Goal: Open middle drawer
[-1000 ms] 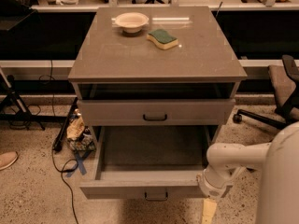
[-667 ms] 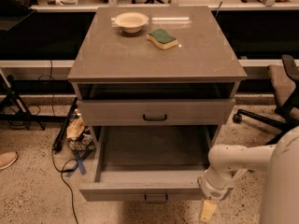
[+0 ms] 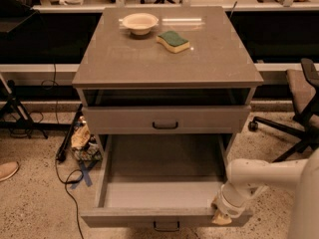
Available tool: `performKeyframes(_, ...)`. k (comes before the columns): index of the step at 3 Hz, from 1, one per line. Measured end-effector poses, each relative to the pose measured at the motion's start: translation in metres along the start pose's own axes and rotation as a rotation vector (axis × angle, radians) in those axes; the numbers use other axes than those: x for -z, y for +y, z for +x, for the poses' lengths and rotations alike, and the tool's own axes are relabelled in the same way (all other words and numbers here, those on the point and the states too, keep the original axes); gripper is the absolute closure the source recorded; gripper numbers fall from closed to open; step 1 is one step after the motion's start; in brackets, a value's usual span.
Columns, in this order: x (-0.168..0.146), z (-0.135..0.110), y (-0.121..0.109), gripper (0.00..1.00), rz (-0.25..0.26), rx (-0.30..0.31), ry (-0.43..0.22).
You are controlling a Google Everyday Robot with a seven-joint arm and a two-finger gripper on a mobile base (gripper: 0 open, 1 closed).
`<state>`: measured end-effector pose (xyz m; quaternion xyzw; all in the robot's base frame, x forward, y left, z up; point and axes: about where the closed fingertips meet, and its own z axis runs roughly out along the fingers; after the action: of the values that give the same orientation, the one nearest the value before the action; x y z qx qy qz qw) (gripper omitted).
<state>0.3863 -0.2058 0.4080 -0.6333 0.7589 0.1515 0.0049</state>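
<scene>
The middle drawer (image 3: 164,217) is pulled far out of the grey-taupe cabinet (image 3: 164,54) toward the camera. Its inside is bare, and its black bar handle (image 3: 166,226) shows at the bottom edge of the view. The drawer above it (image 3: 165,119) is shut, with its black handle in the middle of the front. My gripper (image 3: 222,218), at the end of the white arm (image 3: 259,176), is at the right end of the open drawer's front, low at the right. No other drawer shows below the open drawer.
A cream bowl (image 3: 140,22) and a green-and-yellow sponge (image 3: 173,41) lie on the cabinet top. An office chair (image 3: 299,108) stands to the right. Cables and clutter (image 3: 82,141) lie on the floor at the left, and a shoe (image 3: 7,171) is at the far left.
The middle drawer has slid further out toward the camera. My gripper has stayed at the right end of its front and moved with it.
</scene>
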Motion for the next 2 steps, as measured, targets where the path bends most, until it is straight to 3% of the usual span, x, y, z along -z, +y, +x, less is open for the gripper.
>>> performKeyframes(1,0.0022,0.0040,0.0073,1.00,0.029,0.000,-0.017)
performKeyframes(2,0.0080,0.0114,0.0164,0.15,0.089,-0.007,-0.050)
